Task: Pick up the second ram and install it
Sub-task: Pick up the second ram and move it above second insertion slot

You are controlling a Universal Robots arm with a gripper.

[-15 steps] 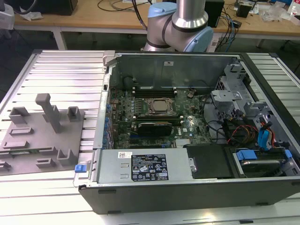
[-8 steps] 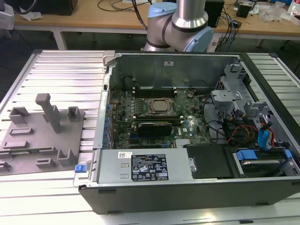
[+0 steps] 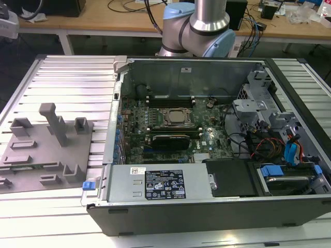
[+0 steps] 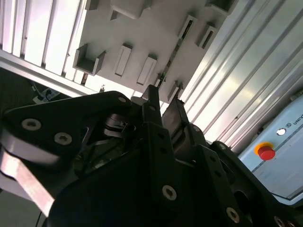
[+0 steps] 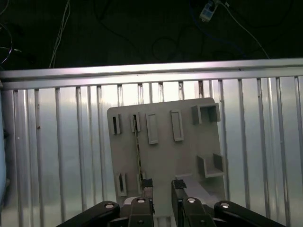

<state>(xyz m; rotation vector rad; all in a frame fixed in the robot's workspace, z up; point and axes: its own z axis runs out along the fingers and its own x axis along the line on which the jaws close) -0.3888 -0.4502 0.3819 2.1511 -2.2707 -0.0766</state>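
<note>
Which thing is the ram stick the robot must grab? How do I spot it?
Find the grey plate lying on the ribbed metal table. Among its blocky holders stands the second ram, a long thin stick on its edge. Its neighbours are short grey blocks; it alone is a skinny dark strip.

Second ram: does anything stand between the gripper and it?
Nothing visible does. In the first wrist view the open gripper hangs over the grey fixture plate, where the second ram stands on edge, uncovered.
</note>
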